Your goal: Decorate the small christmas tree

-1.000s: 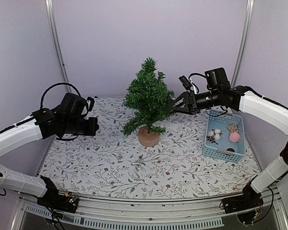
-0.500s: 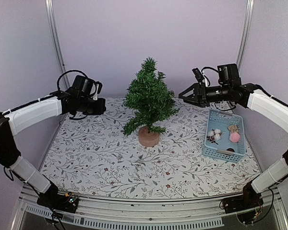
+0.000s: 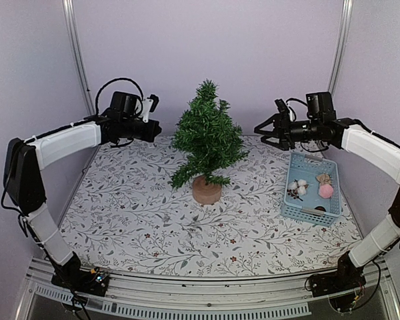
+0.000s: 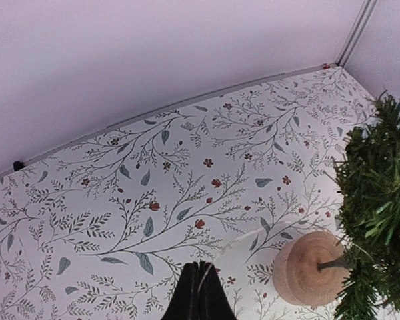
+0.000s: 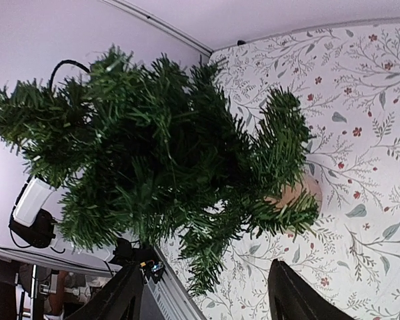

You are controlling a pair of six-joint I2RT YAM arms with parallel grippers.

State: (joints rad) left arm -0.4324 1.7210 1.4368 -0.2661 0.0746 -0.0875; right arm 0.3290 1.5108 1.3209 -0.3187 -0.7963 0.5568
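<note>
The small christmas tree (image 3: 207, 137) has bristly, matt needles that look like plastic. Its round base (image 4: 310, 267) is pale bare wood, smooth, with faint grain lines. The surface (image 3: 140, 220) carries a matt printed floral covering. The basket (image 3: 300, 215) is light-blue latticed plastic. The left arm's shell (image 3: 63, 143) is smooth white plastic, slightly glossy.

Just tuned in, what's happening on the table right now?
Both arms hover beside the small christmas tree, which stands upright mid-table with no ornaments visible on it. The right gripper is open and empty, facing the branches. The left gripper is shut on the other side. Ornaments lie in the blue basket at right.
</note>
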